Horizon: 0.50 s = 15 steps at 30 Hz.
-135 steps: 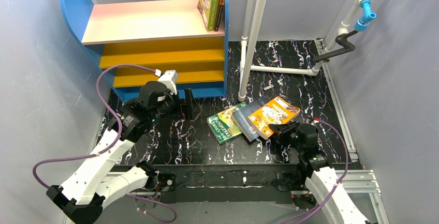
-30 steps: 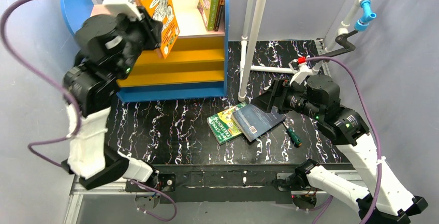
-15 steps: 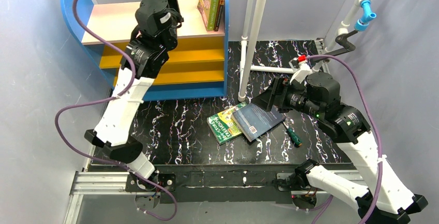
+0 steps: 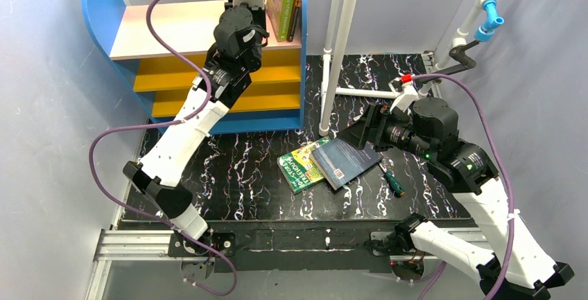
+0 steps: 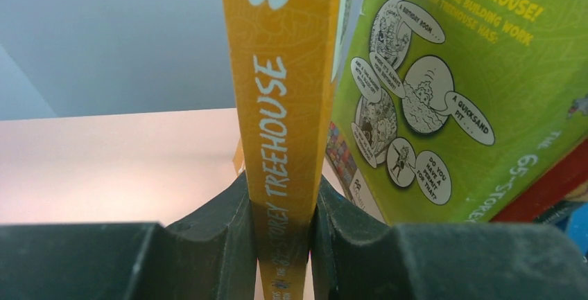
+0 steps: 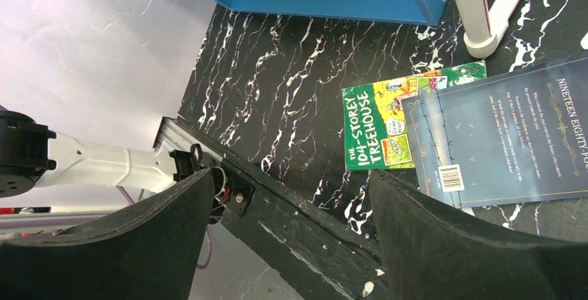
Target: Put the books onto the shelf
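My left gripper (image 5: 279,196) is shut on the spine of the orange book (image 5: 288,99), held upright over the pale pink top board (image 5: 118,161) of the shelf (image 4: 208,57). Immediately to its right stands the lime-green book (image 5: 457,92), with a red one (image 5: 548,189) behind it. In the top view my left wrist hides the orange book. On the table the green book with white lettering (image 4: 299,165) lies partly under the dark blue book (image 4: 344,161). My right gripper (image 6: 291,237) hovers above them, open with nothing between its fingers.
Two white pipes (image 4: 340,43) stand just right of the shelf. A small green-handled screwdriver (image 4: 394,182) lies right of the dark blue book. Pipe fittings (image 4: 478,30) hang at the back right. Grey walls close in both sides.
My left arm has carried the orange book up to the shelf top, where it stands beside the upright books. The right arm has risen and opened its gripper.
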Available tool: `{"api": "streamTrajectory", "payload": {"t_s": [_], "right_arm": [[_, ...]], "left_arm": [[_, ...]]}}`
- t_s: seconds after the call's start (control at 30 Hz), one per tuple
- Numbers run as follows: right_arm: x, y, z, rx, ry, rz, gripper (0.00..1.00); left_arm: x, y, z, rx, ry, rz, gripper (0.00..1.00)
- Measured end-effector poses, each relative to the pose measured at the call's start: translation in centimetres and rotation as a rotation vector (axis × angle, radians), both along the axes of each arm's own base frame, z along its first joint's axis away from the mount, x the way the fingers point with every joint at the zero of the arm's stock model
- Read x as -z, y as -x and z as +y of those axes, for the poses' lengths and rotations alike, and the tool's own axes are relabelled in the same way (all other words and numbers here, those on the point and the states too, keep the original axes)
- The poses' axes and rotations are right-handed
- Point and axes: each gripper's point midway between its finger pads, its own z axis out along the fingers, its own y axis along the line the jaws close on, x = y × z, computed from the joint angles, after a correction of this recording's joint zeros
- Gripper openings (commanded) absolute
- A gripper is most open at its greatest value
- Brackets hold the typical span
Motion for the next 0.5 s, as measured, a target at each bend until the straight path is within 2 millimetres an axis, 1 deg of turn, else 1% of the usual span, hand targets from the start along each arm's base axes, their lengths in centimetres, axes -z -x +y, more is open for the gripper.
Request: {"api": "streamTrajectory", "payload": {"t_s": [0.07, 0.23, 0.5], "right_arm": [[0.0, 0.1, 0.0, -0.004, -0.002, 0.001, 0.89], [0.2, 0.2, 0.1, -0.006, -0.011, 0.008, 0.89], [0.8, 0.4, 0.2, -0.010, -0.015, 0.030, 0.89]], "left_arm": [[0.0, 0.1, -0.5, 0.035, 0.003, -0.016, 0.00], [-0.1, 0.6, -1.0, 0.091, -0.004, -0.041, 0.00], [-0.2, 0.7, -1.7, 0.136, -0.039, -0.073, 0.00]]}}
